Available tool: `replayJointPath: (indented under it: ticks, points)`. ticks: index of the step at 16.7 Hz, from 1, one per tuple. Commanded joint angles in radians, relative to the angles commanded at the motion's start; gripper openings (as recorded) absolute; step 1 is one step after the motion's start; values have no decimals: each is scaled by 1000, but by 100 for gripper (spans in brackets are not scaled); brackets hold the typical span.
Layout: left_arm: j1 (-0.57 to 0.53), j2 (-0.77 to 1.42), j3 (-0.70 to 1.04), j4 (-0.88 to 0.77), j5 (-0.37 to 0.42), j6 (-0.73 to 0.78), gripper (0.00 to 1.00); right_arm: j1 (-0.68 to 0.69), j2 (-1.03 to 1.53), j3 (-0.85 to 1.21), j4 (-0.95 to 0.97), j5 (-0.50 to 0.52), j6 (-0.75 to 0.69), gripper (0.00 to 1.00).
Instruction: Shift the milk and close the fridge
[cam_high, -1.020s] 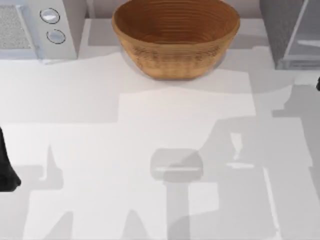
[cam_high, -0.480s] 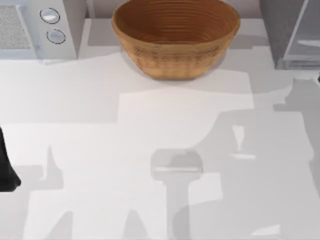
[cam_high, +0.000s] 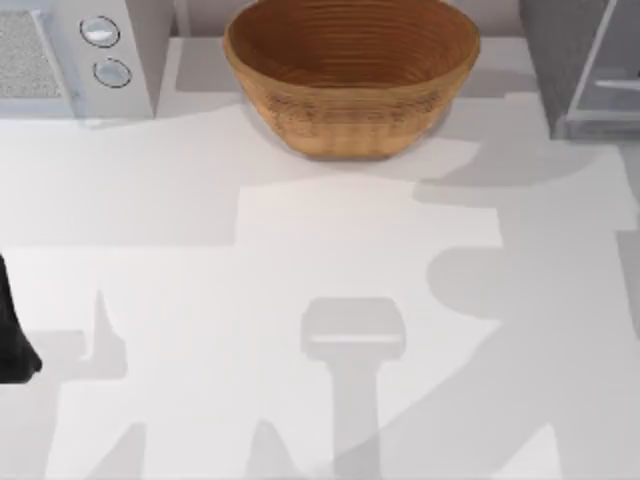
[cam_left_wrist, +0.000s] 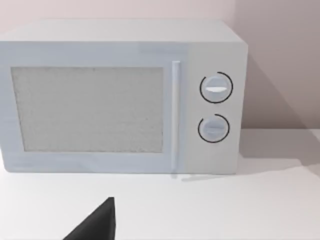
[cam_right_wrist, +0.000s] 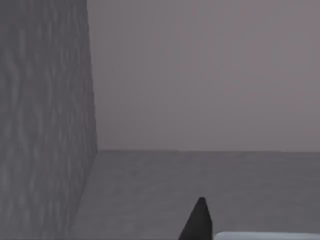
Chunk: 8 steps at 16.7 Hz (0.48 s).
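1. While the milk cannot be made out, the fridge (cam_high: 585, 70) stands right of the basket (cam_high: 350, 75), its glassy door (cam_high: 610, 65) angled outward.
2. Left of the basket sits the microwave (cam_left_wrist: 120, 95).
3. Beside the fridge wall, the right gripper (cam_right_wrist: 199, 220) shows one fingertip; I cannot tell its jaws.
4. Facing the microwave, the left gripper (cam_left_wrist: 95, 225) is parked, jaws likewise unclear.

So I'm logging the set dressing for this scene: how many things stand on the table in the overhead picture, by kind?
Woven baskets: 1, the brown basket at the back middle.
Microwave-like white boxes with two knobs: 1, the microwave at the back left.
Grey cabinets with a glassy door: 1, the fridge at the back right.
Total: 3.
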Motion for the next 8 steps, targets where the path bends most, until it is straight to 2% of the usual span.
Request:
replayJointPath:
  ticks: [4,8]
  points:
    - [0,0,0,0,0,0,100,-56,183,212,-49,-56,-1,0]
    - [0,0,0,0,0,0,100,-71,231,260,-63,-72,-1,0]
